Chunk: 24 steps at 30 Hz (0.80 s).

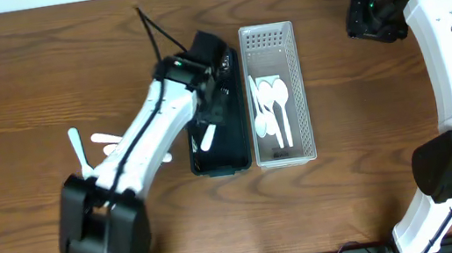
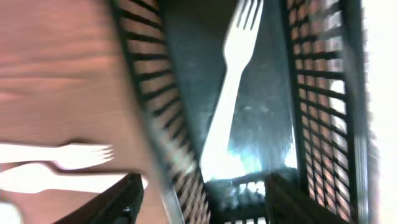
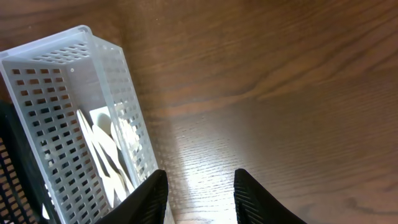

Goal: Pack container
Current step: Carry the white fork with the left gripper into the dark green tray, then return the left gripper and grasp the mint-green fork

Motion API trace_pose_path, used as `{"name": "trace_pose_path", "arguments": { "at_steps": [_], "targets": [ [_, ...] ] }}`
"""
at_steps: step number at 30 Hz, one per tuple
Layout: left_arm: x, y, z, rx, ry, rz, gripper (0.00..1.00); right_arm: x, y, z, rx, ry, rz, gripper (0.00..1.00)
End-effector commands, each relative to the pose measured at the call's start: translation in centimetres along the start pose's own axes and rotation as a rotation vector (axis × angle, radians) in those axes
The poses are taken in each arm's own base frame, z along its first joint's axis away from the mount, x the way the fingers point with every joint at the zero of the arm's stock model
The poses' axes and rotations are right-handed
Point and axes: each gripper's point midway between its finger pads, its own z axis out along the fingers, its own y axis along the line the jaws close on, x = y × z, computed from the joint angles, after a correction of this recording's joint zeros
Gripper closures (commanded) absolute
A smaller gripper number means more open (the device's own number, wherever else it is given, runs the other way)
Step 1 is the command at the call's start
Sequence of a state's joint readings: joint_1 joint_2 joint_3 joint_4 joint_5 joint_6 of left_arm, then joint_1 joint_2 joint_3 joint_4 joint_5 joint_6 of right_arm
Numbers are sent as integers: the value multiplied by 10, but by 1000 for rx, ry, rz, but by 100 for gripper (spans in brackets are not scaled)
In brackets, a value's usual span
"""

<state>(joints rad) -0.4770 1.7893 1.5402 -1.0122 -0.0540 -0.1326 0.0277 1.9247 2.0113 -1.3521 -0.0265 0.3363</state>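
Two baskets sit side by side on the worktop [image 1: 40, 64], long sides touching or nearly so: black basket [image 1: 231, 148] on the left, white basket [image 1: 296, 90] on the right.

Black basket: one white fork [image 2: 230, 81] lies flat on its floor, lengthwise. Part of it shows in the overhead view, under the left arm.

White basket: several white spoons [image 1: 273, 106] lie lengthwise on the floor, bunched toward the middle. Exact count can't be read.

More loose white cutlery [image 1: 91, 144] lies on the worktop just left of the black basket. The left wrist view shows a fork among it; the other pieces are too blurred to name.

Left fingers [image 2: 121, 202]: spread wide with nothing between them, hanging over the black basket near its wall on the loose-cutlery side. The fork lies below the gap, not gripped.

Right fingers [image 3: 149, 196]: also spread, holding nothing, over bare worktop just beside the white basket's far end. The overhead view puts that arm's wrist at the far right, well apart from the left arm.
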Motion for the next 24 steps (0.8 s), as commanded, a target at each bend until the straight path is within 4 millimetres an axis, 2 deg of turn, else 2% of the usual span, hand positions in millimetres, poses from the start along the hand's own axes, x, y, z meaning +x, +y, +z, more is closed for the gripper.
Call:
{"name": "trace_pose_path", "arguments": {
  "at_steps": [1,3,4,7,10,13,17,24],
  "targets": [
    [-19,47,-79,-84,-183,-61,31,-1,-1,3,2,5,-6,62],
    [-7,82,-103,-108,-206,-151,26,-1,-1,3,3,4,-19,62],
    [0,97,-110,-122,-207,-190,26,-1,-2,3,3,3,-24,62],
    [31,162,-126,-185,-183,-371,24,-2,-2,3,4,2,-26,62],
    [62,218,-126,-248,-132,-546,22,-2,-3,3,6,1,-23,62],
    [87,250,-109,-275,-64,-628,20,-4,-4,3,6,-4,-22,62],
    [109,267,-68,-278,30,-628,20,-6,-4,3,2,-14,-28,61],
    [126,266,8,-252,116,-602,19,-7,-3,2,1,-19,-28,61]
  ]
}}
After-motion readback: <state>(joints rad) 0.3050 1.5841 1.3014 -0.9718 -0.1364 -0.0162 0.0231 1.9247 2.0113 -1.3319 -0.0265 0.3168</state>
